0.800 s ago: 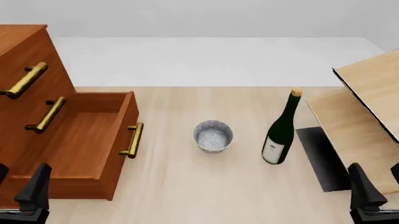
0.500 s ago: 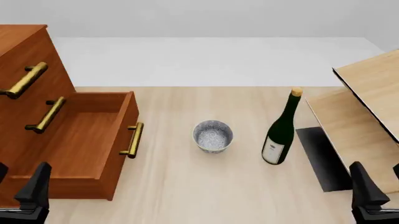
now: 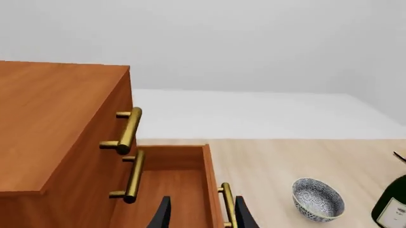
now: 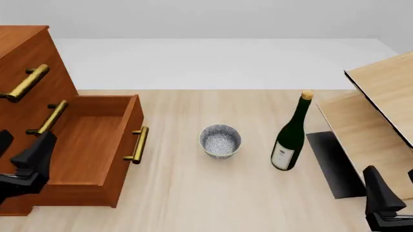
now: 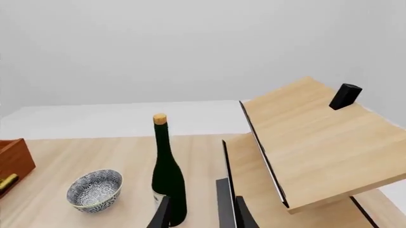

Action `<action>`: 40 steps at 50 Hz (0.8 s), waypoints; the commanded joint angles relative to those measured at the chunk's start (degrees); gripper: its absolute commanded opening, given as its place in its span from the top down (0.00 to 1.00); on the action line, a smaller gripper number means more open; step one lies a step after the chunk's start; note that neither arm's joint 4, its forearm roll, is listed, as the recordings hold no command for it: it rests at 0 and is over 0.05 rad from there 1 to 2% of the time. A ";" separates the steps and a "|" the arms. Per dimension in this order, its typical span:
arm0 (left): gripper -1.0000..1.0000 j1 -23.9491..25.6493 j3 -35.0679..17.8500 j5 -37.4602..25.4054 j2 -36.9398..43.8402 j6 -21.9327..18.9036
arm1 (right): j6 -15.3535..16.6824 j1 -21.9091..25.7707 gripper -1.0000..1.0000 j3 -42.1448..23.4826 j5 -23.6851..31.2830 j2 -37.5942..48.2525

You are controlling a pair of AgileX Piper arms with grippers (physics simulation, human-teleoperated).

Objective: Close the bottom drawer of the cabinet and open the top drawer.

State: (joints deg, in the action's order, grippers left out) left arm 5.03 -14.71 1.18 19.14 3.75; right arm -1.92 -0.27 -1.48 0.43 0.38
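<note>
Just ahead of my empty, spread left gripper [image 3: 199, 213], the bottom drawer [image 3: 190, 190] is pulled out; from the front, the top drawer [image 4: 26, 83] above it stays shut, and my idle right gripper [image 4: 395, 193] is parted too, so neither step is done.

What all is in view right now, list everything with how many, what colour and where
cabinet: one, reddish-brown, far left of the table
top drawer: one, reddish-brown with brass handle, shut
middle drawer: one, same wood and handle, shut
bottom drawer: one, same wood, pulled out, nothing visible inside
bowl: one, grey speckled, table centre
wine bottle: one, dark green with white label, upright, right of the bowl
slanted boards: two, pale wood, far right
table: one, light wood
left gripper: one, black, over the bottom drawer, jaws apart
right gripper: one, black, low at right, jaws apart
</note>
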 commanded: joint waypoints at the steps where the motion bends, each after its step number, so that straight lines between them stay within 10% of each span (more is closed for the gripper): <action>1: 0.00 2.68 -9.10 -1.84 12.34 5.94 | -0.08 0.25 0.00 -0.07 -0.05 0.03; 19: 0.00 14.74 -14.86 -4.01 24.48 25.18 | -0.01 0.54 0.00 0.09 0.17 -0.22; 40: 0.00 26.36 -19.42 -9.85 33.40 29.76 | -0.03 0.26 0.00 0.00 0.02 0.00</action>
State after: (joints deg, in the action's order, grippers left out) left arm 26.18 -32.36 -6.57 48.45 30.61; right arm -1.96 0.08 -1.49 0.46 0.36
